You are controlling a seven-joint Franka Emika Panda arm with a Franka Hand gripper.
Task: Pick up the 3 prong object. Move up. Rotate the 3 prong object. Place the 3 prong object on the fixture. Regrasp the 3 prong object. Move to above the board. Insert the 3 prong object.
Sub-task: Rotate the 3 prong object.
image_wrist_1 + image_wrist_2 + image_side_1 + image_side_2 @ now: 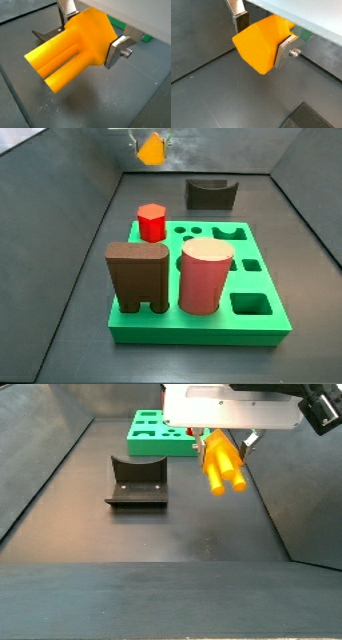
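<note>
The claw (93, 37) hangs in the air above the dark floor, its silver fingers (120, 50) clamped on the 3 prong object (70, 50), whose lobes point sideways. In a side view the fixture (136, 481) sits apart on the floor, with the green board (160, 432) beyond it near the far wall.

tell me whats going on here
The arm's tool holds the yellow 3 prong object in the air, prongs pointing sideways, clear of the floor. The fixture sits empty nearby. The green board carries a red peg, a brown arch and a pink cylinder.
</note>
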